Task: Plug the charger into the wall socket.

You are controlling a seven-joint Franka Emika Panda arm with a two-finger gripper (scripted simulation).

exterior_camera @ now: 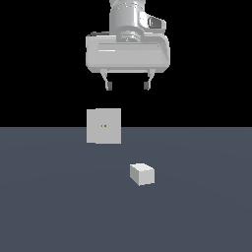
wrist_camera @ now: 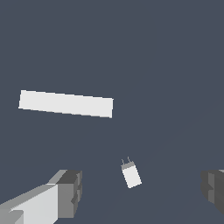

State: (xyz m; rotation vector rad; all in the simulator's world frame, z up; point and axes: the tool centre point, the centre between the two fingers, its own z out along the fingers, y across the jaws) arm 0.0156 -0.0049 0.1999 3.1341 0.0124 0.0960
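Charger-and-socket job: the worktop (exterior_camera: pixel 49 206) is a plain grey-blue surface. High over it hangs the tool (exterior_camera: pixel 128 86), fingers spread wide, gripping nothing. Below stands the wall socket (exterior_camera: pixel 104 126), upright. Nearer, toward the exterior view's right, the charger (exterior_camera: pixel 141 174) lies loose, apart.

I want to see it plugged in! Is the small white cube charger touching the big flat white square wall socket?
No, the small white cube charger lies apart from the flat white square wall socket.
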